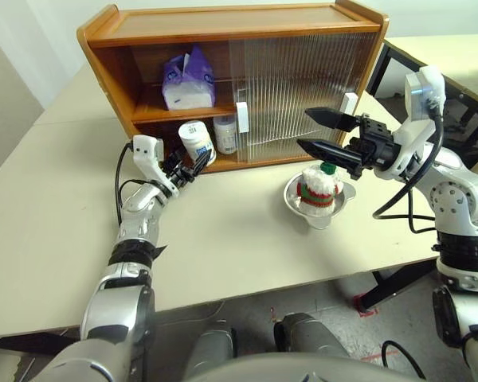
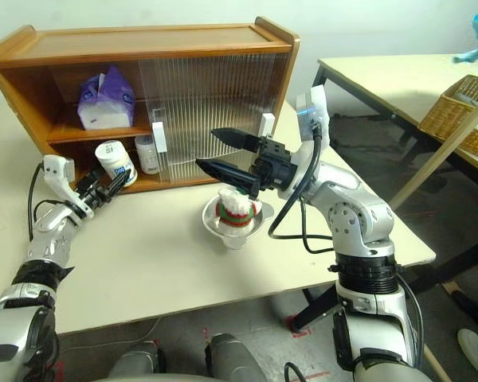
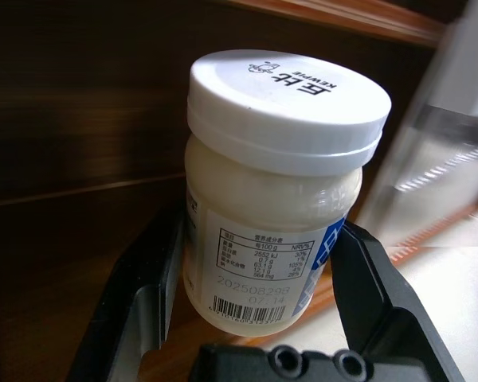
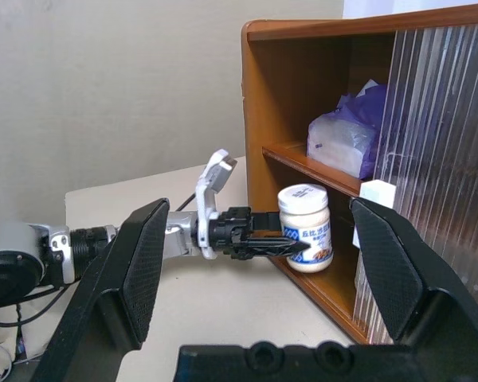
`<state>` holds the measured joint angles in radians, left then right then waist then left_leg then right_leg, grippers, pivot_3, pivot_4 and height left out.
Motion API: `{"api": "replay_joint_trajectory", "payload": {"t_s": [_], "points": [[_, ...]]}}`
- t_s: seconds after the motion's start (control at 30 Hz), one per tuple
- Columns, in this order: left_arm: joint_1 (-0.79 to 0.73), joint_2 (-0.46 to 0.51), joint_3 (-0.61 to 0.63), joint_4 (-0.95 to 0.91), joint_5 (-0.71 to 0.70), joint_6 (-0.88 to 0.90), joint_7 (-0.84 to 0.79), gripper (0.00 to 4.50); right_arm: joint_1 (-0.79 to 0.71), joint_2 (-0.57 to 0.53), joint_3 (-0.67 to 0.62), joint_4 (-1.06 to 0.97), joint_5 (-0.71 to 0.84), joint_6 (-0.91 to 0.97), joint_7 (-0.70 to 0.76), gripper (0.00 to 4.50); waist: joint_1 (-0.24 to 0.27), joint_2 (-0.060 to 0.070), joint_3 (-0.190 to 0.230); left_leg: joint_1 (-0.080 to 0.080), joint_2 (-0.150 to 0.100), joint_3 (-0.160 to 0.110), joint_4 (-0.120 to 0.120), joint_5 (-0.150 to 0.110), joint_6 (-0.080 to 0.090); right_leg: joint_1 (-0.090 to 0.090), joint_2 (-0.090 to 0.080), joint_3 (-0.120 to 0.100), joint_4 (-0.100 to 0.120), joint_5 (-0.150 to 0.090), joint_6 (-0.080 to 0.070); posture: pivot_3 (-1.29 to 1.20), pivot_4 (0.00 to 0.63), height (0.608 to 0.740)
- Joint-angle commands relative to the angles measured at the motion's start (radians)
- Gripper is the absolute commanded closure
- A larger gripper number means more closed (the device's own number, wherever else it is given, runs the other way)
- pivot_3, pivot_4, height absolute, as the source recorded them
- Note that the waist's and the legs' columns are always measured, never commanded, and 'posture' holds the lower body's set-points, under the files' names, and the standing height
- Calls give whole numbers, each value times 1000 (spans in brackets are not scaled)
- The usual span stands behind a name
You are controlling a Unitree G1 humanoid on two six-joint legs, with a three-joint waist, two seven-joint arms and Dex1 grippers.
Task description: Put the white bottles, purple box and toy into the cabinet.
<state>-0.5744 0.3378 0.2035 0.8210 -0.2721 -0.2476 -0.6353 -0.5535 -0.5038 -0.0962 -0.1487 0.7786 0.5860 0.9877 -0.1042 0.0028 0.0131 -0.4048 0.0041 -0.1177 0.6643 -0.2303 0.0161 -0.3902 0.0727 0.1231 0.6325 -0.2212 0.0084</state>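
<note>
The left wrist view is showing the jar point(image 3: 280, 191) close up: a white lid with printed lettering, a label with a table and barcode, and a black finger point(image 3: 155, 294) pressing each side, with dark wood behind. The right wrist view is giving the side-on look, where the left gripper point(image 4: 291, 245) is holding that jar upright at the open end of the cabinet point(image 4: 259, 119), at the level of the lower shelf. The right eye view alone is taking in a second desk point(image 2: 398, 76) with a wicker basket point(image 2: 462, 107) at the far right.

The cabinet is standing along the desk's point(image 1: 239, 239) far edge with its ribbed door point(image 1: 299, 87) covering the right half. The purple box point(image 1: 189, 79) is sitting on the upper shelf in the open left part. A second jar point(image 1: 225, 134) is standing on the lower shelf, just beside the door's edge. The held jar point(image 1: 197, 142) is tilting at the front of the lower shelf; whether it is resting on the wood cannot be told.

The toy point(image 1: 319, 189) is sitting in a silver bowl point(image 1: 291, 195) on the desk in front of the cabinet's right half.

The right gripper point(image 1: 319, 133) is hanging just above the toy, jaws spread wide, gripping nothing.
</note>
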Motion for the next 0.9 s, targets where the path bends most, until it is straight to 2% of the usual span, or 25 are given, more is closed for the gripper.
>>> {"api": "replay_joint_trajectory", "payload": {"t_s": [0.03, 0.43, 0.53, 0.83, 0.9], "points": [[-46, 6, 16, 58, 23, -22, 66, 1437, -6, 2, 0, -4, -5, -9, -1, 0, -1, 0, 0, 0, 0, 0, 0, 0, 0, 0, 0, 0, 0, 0, 0, -170, 0, 740], [-186, -21, 31, 296, 88, -57, 361, 1437, -7, 0, -3, -3, -7, -12, -1, 0, -2, 0, 0, 2, -4, 3, 3, 3, 2, 4, 1, 0, -1, 2, 4, -172, 0, 740], [-222, -37, 33, 349, 105, -67, 438, 1437, -10, 2, -1, -3, -7, -11, -2, 0, -2, 0, 0, 2, -13, 2, 4, 3, 2, 5, 1, 0, -1, 2, 4, -172, 0, 740], [-277, -59, 16, 445, 159, -55, 542, 1437, -10, -2, -2, -4, -6, -8, 0, 0, -6, -1, 1, 3, -16, 1, 4, 3, 2, 5, 0, 0, -1, 2, 7, -175, 0, 740], [-281, -57, 7, 453, 175, -56, 547, 689, -9, -4, -3, -6, -5, -7, 1, 0, -6, -1, 1, 4, -17, 2, 4, 3, 2, 6, 0, -1, -1, 2, 9, -175, 0, 740]]}}
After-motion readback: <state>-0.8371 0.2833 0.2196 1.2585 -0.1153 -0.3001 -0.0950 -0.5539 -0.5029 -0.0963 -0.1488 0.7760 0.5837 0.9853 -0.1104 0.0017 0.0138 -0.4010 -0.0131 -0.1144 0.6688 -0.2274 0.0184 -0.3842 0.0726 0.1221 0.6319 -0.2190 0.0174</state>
